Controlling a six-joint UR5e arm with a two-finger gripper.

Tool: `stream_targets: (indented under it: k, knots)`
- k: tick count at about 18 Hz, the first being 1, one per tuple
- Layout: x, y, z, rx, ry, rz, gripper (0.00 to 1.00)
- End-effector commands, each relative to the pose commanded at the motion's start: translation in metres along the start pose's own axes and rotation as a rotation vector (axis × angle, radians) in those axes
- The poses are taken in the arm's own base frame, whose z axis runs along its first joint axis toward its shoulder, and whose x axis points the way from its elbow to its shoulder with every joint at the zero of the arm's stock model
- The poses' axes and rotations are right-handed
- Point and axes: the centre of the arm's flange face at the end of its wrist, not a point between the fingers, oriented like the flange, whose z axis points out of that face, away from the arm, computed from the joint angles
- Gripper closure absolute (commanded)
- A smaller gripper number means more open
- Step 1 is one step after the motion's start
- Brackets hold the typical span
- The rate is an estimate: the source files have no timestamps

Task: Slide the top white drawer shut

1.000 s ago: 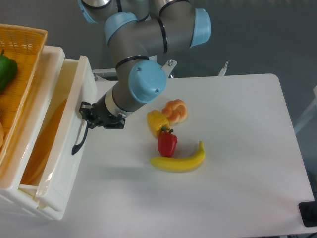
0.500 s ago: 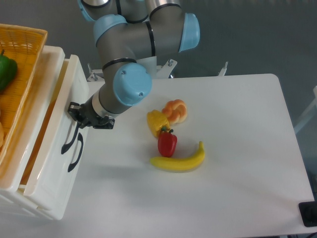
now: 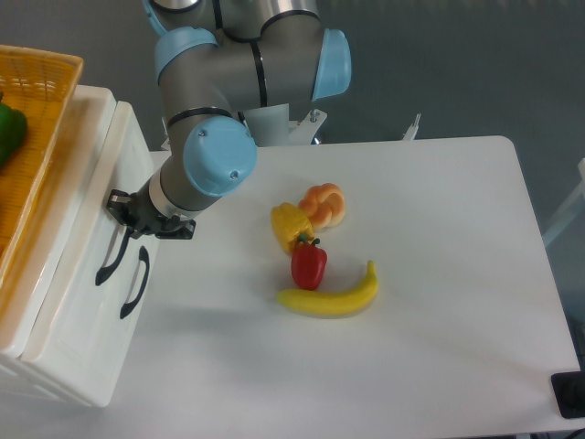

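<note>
Top white drawer [image 3: 78,197] now pushed in almost flush with the cabinet [image 3: 69,366]; half a second ago it still stuck out with an orange-lit gap, a second ago it was wide open. Arm has swung left with it. Gripper [image 3: 122,212] sits against the drawer front at the upper black handle [image 3: 110,261]; can't tell if fingers are apart or together, hidden by the wrist. Lower drawer handle [image 3: 134,282] just beside, right of the upper one. Orange basket [image 3: 41,78] on cabinet top holds a green pepper [image 3: 7,131]. On the tabletop [image 3: 439,274], unmoved: yellow pepper [image 3: 290,225], bread roll [image 3: 324,204], red pepper [image 3: 308,263], banana [image 3: 331,296], clustered well clear of the drawer front
</note>
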Motion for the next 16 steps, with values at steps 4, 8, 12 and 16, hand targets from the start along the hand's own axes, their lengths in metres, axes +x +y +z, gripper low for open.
stream_targets:
  k: [4, 8, 12, 16]
  knots:
    - [-0.004, 0.001, -0.003, 0.005, -0.008, 0.006, 0.47]
    - [-0.023, 0.004, -0.017, 0.017, -0.035, -0.008, 0.00]
    - [-0.065, 0.012, -0.051, 0.069, -0.051, -0.074, 0.00]
    - [-0.111, 0.023, -0.097, 0.141, -0.075, -0.123, 0.00]
